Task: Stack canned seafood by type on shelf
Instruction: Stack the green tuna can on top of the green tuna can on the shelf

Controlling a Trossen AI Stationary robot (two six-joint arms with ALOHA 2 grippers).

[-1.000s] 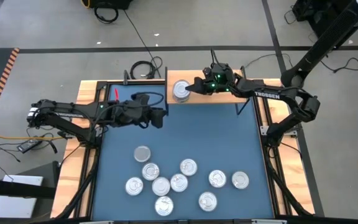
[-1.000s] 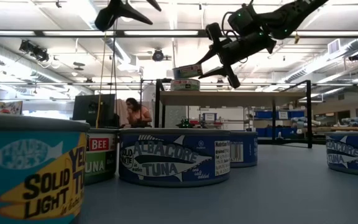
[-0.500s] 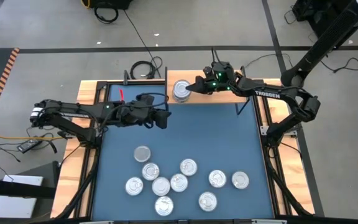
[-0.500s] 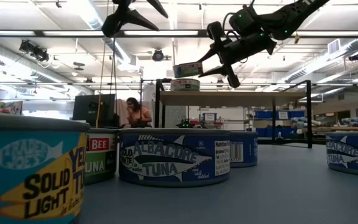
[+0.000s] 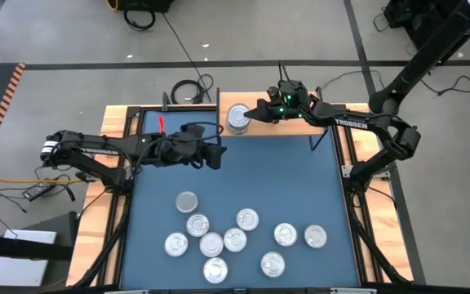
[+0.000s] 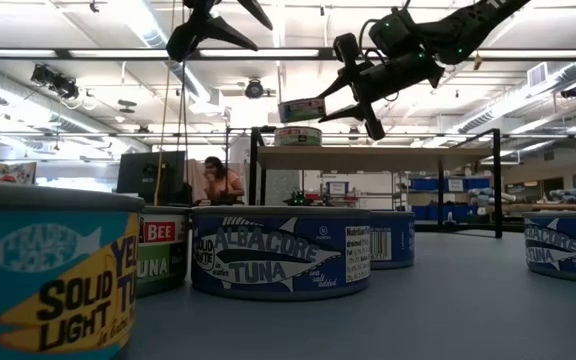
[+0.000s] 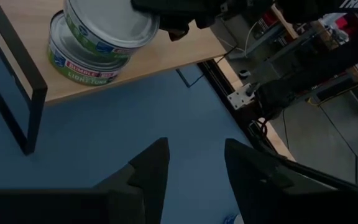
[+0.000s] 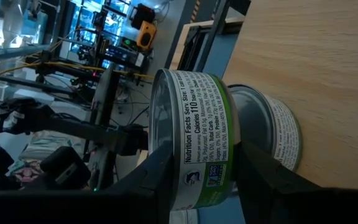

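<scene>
blue table – wood shelf – workshop behind

Black cable coiled on floor; person behind table.

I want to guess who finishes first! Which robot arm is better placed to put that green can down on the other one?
Right. The right gripper holds the green can just above the can on the shelf; the left gripper is empty.

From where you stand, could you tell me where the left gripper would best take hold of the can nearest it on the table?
Grip the can across its side wall, coming straight down from above. It lies flat, lid up, at the cluster's edge, so both fingers should fit on its free sides. The left gripper is open.
</scene>
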